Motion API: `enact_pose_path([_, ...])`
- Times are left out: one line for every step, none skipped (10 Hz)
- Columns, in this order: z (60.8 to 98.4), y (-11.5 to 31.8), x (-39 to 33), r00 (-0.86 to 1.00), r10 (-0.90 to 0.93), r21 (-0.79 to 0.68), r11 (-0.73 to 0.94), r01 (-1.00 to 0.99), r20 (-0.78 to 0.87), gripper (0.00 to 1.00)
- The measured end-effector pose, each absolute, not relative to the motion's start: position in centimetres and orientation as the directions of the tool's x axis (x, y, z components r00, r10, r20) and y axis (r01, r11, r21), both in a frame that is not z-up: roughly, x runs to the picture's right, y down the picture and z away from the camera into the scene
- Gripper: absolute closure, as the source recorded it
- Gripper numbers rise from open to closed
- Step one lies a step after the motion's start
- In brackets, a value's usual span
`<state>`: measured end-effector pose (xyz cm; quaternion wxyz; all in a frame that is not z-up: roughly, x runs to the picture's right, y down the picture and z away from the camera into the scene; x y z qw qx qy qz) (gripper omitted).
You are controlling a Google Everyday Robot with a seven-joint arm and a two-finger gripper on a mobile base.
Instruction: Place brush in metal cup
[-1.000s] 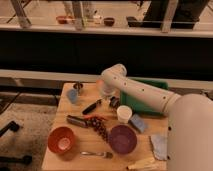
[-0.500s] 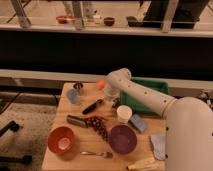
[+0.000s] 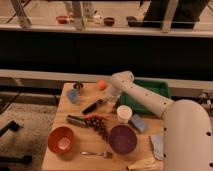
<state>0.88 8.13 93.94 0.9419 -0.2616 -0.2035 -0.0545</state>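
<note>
A white robot arm (image 3: 150,97) reaches from the right foreground across a wooden table (image 3: 55,160), its gripper (image 3: 111,101) lowered over the middle of the back half of the tabletop, just right of the upper end of a dark tool with a red part (image 3: 93,106); whether the fingers stand spread or pressed together cannot be told, and nothing can be seen held between them; the metal cup (image 3: 78,88) stands upright near the table's back left corner, well left of the gripper, with a pale blue cup (image 3: 73,96) just in front of it; an orange ball (image 3: 102,85) sits at the back edge between the metal cup and the arm; a green tray (image 3: 161,88) lies at the back right, partly covered by the arm; a white paper cup (image 3: 124,114) stands just below the arm near the centre; a slim dark stick-like object, possibly the brush (image 3: 76,120), lies left of centre, touching a cluster of dark grapes (image 3: 100,125) that trails towards the front; an orange bowl (image 3: 61,140) sits at the front left, a purple bowl (image 3: 123,138) at the front centre, and a silver fork (image 3: 96,154) lies between them near the front edge; a blue sponge (image 3: 138,123) rests right of the purple bowl.
</note>
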Motion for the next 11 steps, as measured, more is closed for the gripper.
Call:
enact_pose_path([94.03,8.15,0.72,0.908,0.004,-0.469,0.857,0.213,0.419,0.46])
enact_pose_path([94.14,8.11,0.57,0.905,0.006,-0.468,0.857,0.215,0.426,0.58])
enact_pose_path([94.17,8.13,0.49,0.903,0.007,-0.469,0.856,0.217,0.43,0.65])
enact_pose_path([94.23,8.2,0.34,0.901,0.007,-0.47,0.855,0.22,0.434,0.76])
enact_pose_path([94.26,8.27,0.27,0.899,0.009,-0.473,0.853,0.222,0.438,0.88])
enact_pose_path([94.33,8.25,0.28,0.898,0.013,-0.473,0.853,0.219,0.44,0.95])
enact_pose_path([94.4,8.21,0.21,0.897,0.019,-0.474,0.854,0.216,0.442,1.0])
enact_pose_path([94.49,8.17,0.1,0.894,0.026,-0.475,0.854,0.212,0.446,1.0])
enact_pose_path([94.53,8.18,0.0,0.893,0.03,-0.477,0.853,0.211,0.449,1.0])
enact_pose_path([94.58,8.19,-0.13,0.891,0.034,-0.479,0.852,0.211,0.453,1.0])
enact_pose_path([94.63,8.18,-0.23,0.89,0.036,-0.479,0.852,0.21,0.455,1.0])
